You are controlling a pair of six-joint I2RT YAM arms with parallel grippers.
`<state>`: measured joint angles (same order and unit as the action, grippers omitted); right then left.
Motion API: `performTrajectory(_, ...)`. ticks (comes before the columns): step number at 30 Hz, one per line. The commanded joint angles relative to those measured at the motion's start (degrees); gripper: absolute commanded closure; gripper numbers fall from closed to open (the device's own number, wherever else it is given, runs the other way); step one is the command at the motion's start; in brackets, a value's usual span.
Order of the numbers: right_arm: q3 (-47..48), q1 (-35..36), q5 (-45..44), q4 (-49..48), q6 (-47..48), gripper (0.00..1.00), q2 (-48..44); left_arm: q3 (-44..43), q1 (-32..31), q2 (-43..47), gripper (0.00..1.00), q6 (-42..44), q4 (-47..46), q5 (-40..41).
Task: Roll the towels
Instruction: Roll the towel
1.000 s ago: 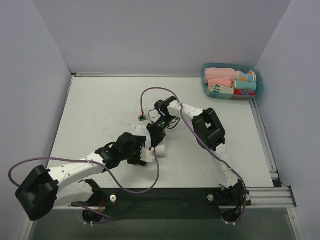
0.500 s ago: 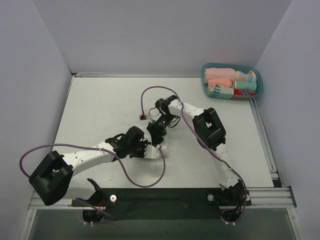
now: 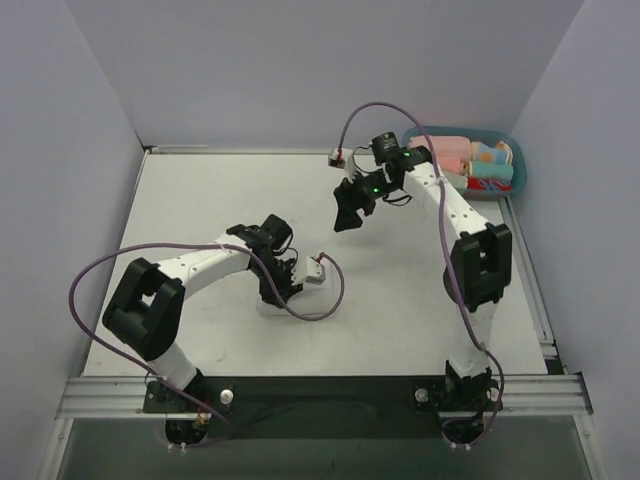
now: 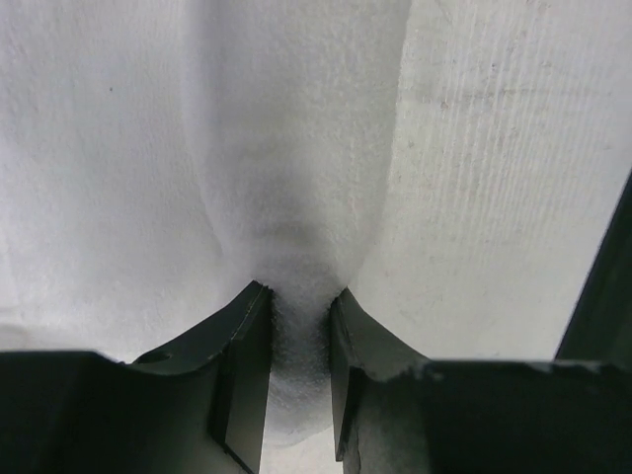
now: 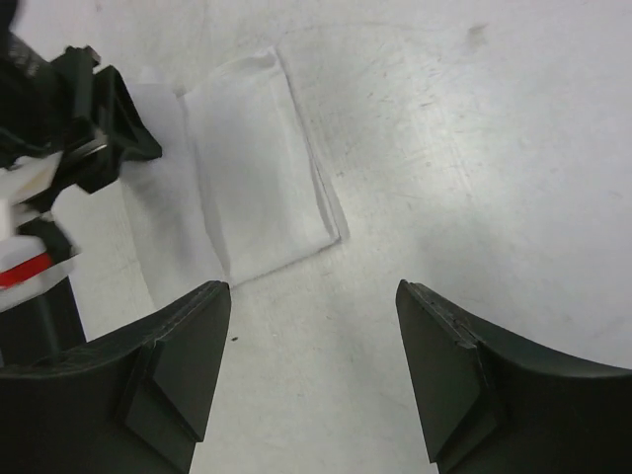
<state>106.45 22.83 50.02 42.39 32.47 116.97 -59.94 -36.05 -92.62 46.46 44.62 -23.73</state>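
A white towel [image 5: 259, 170] lies folded flat on the white table. In the left wrist view a raised ridge of that towel [image 4: 296, 148] runs between my left gripper [image 4: 299, 308], which is shut on the cloth. In the top view the left gripper [image 3: 279, 287] sits low at the table's middle. My right gripper [image 3: 346, 213] hangs above the table toward the back right, apart from the towel. Its fingers [image 5: 188, 346] stand wide open around nothing, with bare table under the right gripper [image 5: 312, 293]. The left gripper [image 5: 94, 128] shows at the towel's far end.
A teal basket [image 3: 508, 150] with several rolled coloured towels stands at the back right corner. Purple cables loop from both arms over the table. Grey walls close in the left, back and right sides.
The right gripper opened, let go of the towel and rose toward the back right. The left gripper closed on the towel, and turned nearly in place.
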Motion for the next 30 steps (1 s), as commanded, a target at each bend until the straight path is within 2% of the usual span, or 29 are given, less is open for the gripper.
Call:
performTrajectory(1, -5.09, -1.12, -2.2, -0.03, -0.92, 0.32, -10.43, -6.23, 1.77, -6.76, 0.8, -2.6, 11.0, -6.24)
performTrajectory(9, -21.97, -4.11, -7.91, -2.31, -1.44, 0.3, -30.27, -18.79, 6.78, -21.8, 0.75, -0.94, 18.04, -10.2)
performTrajectory(11, -24.7, -3.93, -8.71, -2.75, -2.14, 0.27, -33.54, -23.63, 8.62, -27.59, 0.73, 0.03, 21.46, -11.42)
performTrajectory(12, -27.5, -3.76, -9.06, -3.54, -2.32, 0.21, -36.52, -25.82, 9.33, -29.62, 0.73, 1.17, 23.04, -12.21)
performTrajectory(13, -28.83, -3.32, -9.41, -3.98, -2.32, 0.11, -37.94, -29.41, 9.86, -33.29, 0.72, 1.53, 25.67, -13.18)
performTrajectory(16, -33.84, 0.26, -12.12, -4.6, -0.66, 0.09, -42.08, -34.79, 11.79, -39.98, 0.7, 3.02, 30.77, -15.73)
performTrajectory(20, -37.8, 8.79, -17.66, -6.69, 4.17, 0.09, -43.05, -41.56, 13.11, -45.98, 0.67, 6.01, 36.14, -15.74)
performTrajectory(23, -40.88, 15.91, -23.73, -11.25, 6.46, 0.09, -40.86, -42.27, 13.2, -47.83, 0.67, 7.42, 37.82, -15.47)
performTrajectory(26, -42.12, 21.88, -28.99, -17.23, 9.71, 0.1, -34.9, -42.45, 13.2, -49.15, 0.66, 7.68, 38.43, -14.86)
performTrajectory(30, -40.98, 26.73, -31.73, -24.36, 12.43, 0.15, -28.03, -41.92, 13.38, -50.29, 0.65, 7.68, 38.79, -15.3)
